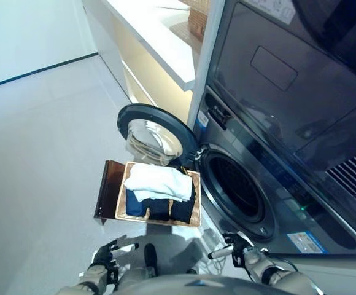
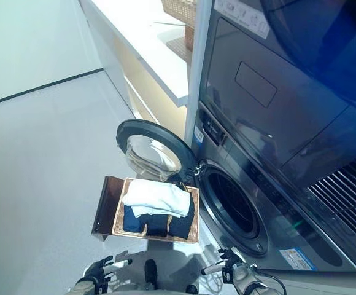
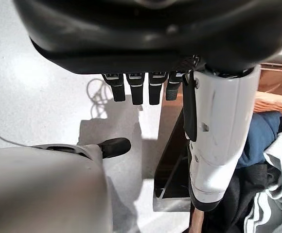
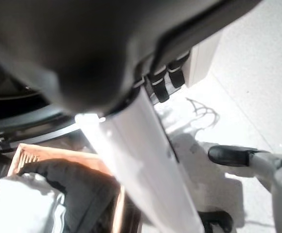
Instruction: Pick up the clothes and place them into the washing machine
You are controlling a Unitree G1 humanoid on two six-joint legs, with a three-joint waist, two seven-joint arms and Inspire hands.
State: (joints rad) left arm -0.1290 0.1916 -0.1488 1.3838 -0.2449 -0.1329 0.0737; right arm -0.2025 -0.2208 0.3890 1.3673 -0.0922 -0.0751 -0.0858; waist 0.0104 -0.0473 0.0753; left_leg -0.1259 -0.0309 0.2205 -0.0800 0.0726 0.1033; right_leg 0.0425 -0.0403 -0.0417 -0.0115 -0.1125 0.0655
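A shallow wicker basket (image 1: 194, 203) rests on a low dark brown box (image 1: 107, 193) beside the washing machine. A white garment (image 1: 158, 181) lies on top of dark blue clothes (image 1: 159, 210) in it. The machine's round door (image 1: 150, 138) stands open to the left of the drum opening (image 1: 236, 187). My left hand (image 1: 107, 255) is open and empty, low in front of the box. My right hand (image 1: 240, 249) is open and empty below the drum opening. The left wrist view shows blue cloth (image 3: 260, 138) past the white thumb (image 3: 219, 145). The right wrist view shows the basket's corner (image 4: 26, 155).
A second dark appliance (image 1: 288, 74) is stacked above the washing machine. A white counter (image 1: 159, 37) runs along the back, with another wicker basket (image 1: 197, 21) on a shelf. Pale floor (image 1: 43, 153) spreads to the left.
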